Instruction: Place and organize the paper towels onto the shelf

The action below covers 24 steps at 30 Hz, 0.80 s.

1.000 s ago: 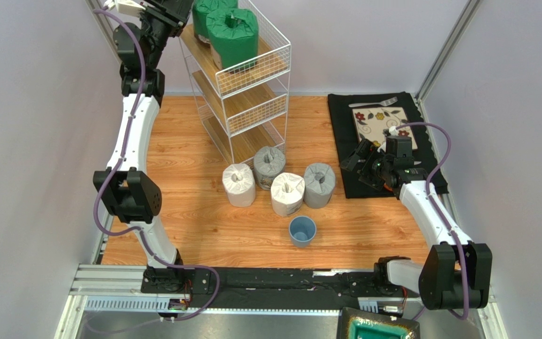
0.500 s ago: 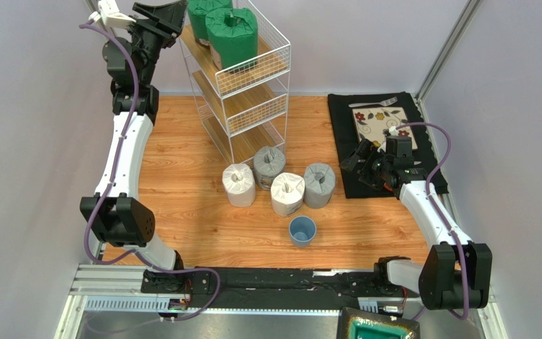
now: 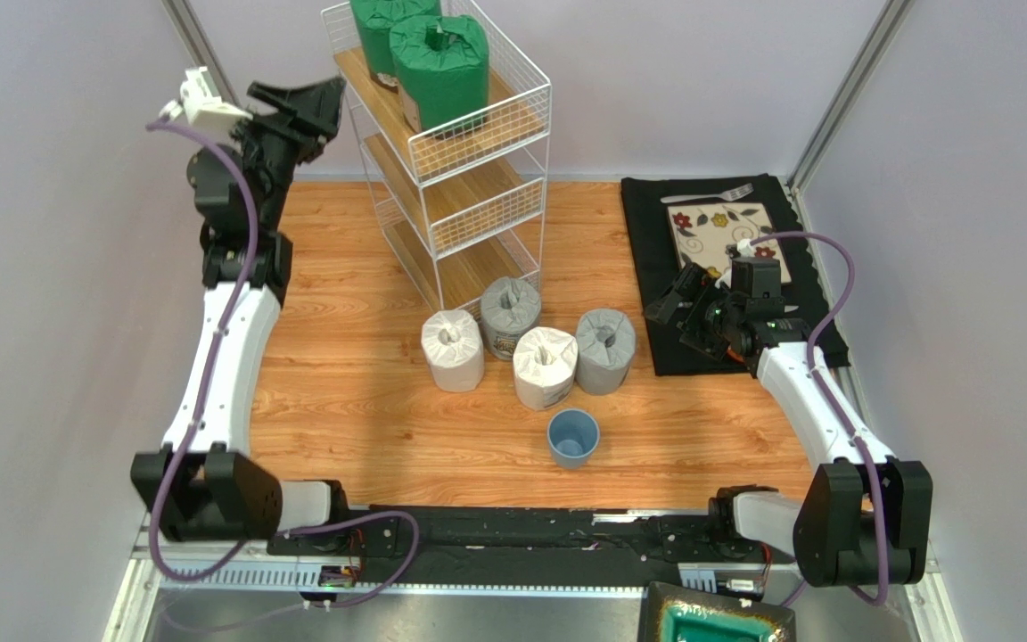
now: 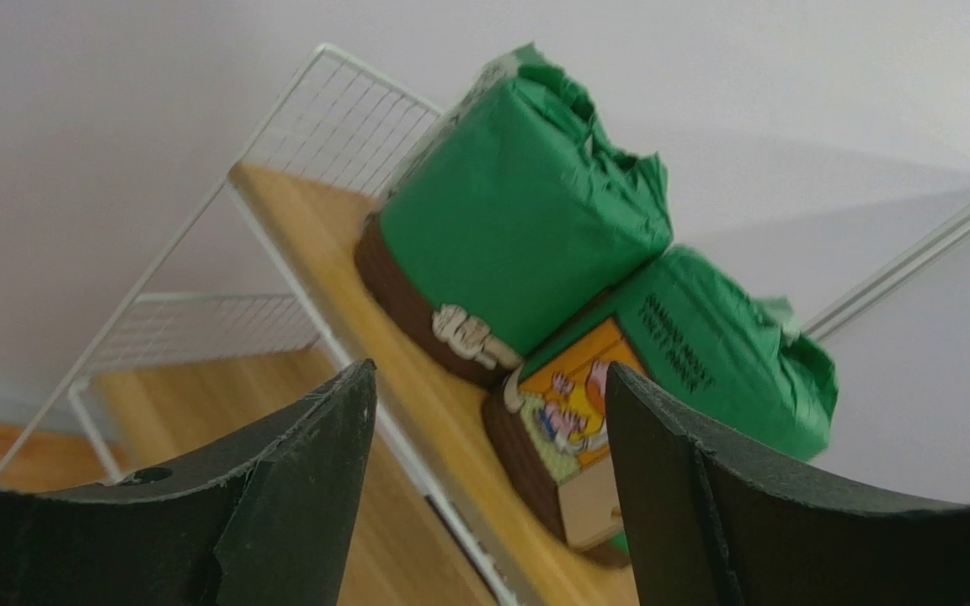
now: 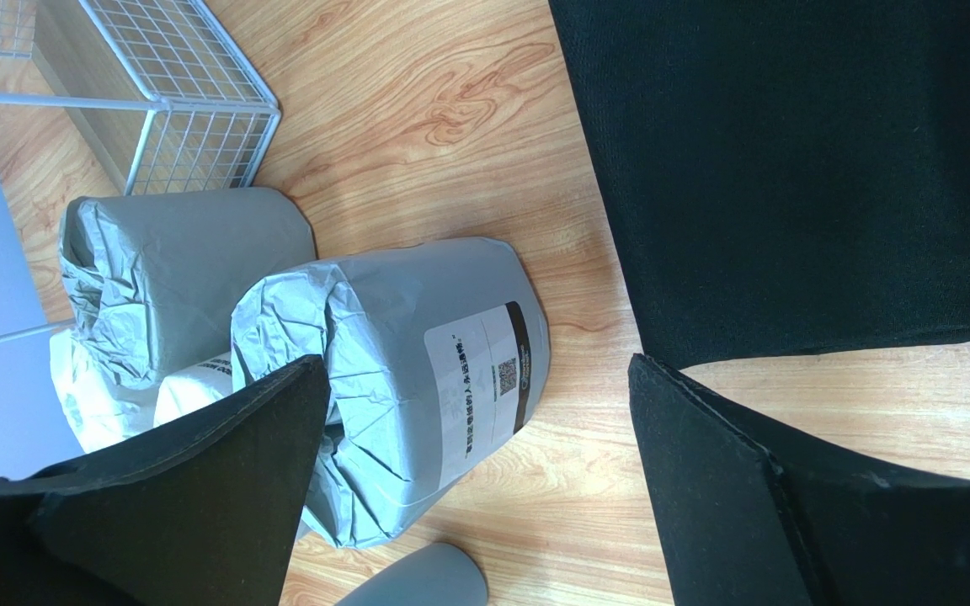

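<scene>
Left hand (image 3: 322,107) gapes empty beside shelf (image 3: 486,214) holding 2 green rolls (image 3: 440,70).

The far green roll (image 3: 372,34) is edge-cropped and seemingly half hidden.

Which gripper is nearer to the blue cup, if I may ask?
Right. The right gripper hangs right of the blue cup, at the mat's edge; the left gripper is high beside the shelf.
</scene>
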Tool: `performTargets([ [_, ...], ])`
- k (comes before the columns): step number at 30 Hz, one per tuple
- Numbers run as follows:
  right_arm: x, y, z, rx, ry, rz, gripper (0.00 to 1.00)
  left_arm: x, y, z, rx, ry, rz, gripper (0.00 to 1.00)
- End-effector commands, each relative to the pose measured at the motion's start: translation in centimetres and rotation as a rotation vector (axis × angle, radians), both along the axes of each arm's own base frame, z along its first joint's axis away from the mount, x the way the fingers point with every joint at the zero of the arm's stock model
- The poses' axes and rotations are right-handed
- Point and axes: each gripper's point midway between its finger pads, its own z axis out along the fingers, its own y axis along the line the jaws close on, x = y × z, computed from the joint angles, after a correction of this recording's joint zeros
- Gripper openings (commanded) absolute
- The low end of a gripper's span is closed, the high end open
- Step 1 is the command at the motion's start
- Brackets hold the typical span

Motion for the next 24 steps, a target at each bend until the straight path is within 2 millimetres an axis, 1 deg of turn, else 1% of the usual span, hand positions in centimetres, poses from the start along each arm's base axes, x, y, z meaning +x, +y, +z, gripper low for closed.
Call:
performTargets([
  [1, 0.7, 0.2, 1.2, 0.015, -0.048, 0.004, 0.92, -5.4, 1.1, -1.0, 0.088, 0.0, 0.084, 0.76],
  [2, 0.8, 0.2, 1.3, 0.015, -0.047, 0.008, 0.92, -7.2, 1.3, -0.5, 0.104, -0.018, 0.102, 0.77],
  [3, 0.8, 0.2, 1.3, 0.014, -0.047, 0.01, 0.92, -7.4, 1.6, -2.3, 0.107, 0.019, 0.116, 0.78],
  [4, 0.8, 0.2, 1.4, 0.014, -0.048, 0.01, 0.92, -8.0, 1.7, -3.4, 0.117, 0.053, 0.122, 0.79],
  [5, 0.9, 0.3, 1.5, 0.015, -0.048, 0.012, 0.92, -9.2, 1.7, -3.3, 0.135, 0.048, 0.131, 0.81],
  [7, 1.0, 0.3, 1.6, 0.016, -0.053, 0.014, 0.92, -9.7, 1.9, -5.9, 0.156, 0.13, 0.135, 0.86],
  [8, 0.9, 0.3, 1.7, 0.018, -0.053, 0.013, 0.92, -10.6, 1.7, -6.1, 0.171, 0.132, 0.131, 0.86],
  [10, 0.9, 0.3, 1.8, 0.021, -0.061, 0.012, 0.92, -11.1, 1.5, -9.2, 0.184, 0.227, 0.11, 0.87],
  [11, 0.9, 0.3, 1.8, 0.023, -0.06, 0.01, 0.92, -11.9, 1.0, -9.7, 0.184, 0.235, 0.081, 0.88],
  [12, 0.9, 0.4, 1.8, 0.025, -0.063, 0.013, 0.92, -12.0, 0.7, -11.9, 0.182, 0.284, 0.06, 0.9],
  [13, 0.8, 0.5, 1.7, 0.028, -0.061, 0.015, 0.92, -12.8, 0.4, -12.9, 0.17, 0.306, 0.039, 0.9],
  [14, 0.8, 0.4, 1.7, 0.028, -0.061, 0.014, 0.92, -13.1, -0.2, -14.2, 0.166, 0.331, 0.005, 0.9],
  [15, 0.8, 0.4, 1.6, 0.028, -0.059, 0.014, 0.92, -13.3, -0.5, -16.8, 0.159, 0.388, -0.018, 0.9],
  [17, 0.8, 0.4, 1.5, 0.029, -0.056, 0.015, 0.92, -14.6, -1.8, -19.1, 0.153, 0.435, -0.09, 0.91],
  [18, 0.8, 0.4, 1.4, 0.028, -0.056, 0.014, 0.92, -15.4, -3.1, -21.6, 0.162, 0.502, -0.143, 0.9],
  [20, 0.8, 0.4, 1.2, 0.026, -0.049, 0.015, 0.92, -16.3, -3.9, -23.7, 0.192, 0.544, -0.146, 0.9],
  [21, 0.8, 0.3, 1.1, 0.023, -0.05, 0.012, 0.92, -17.3, -5.3, -26.0, 0.218, 0.591, -0.191, 0.91],
  [23, 0.8, 0.3, 0.8, 0.022, -0.04, 0.011, 0.92, -18.1, -5.8, -27.3, 0.224, 0.602, -0.188, 0.91],
  [24, 0.8, 0.3, 0.8, 0.023, -0.04, 0.01, 0.92, -18.8, -6.6, -28.9, 0.239, 0.629, -0.215, 0.91],
])
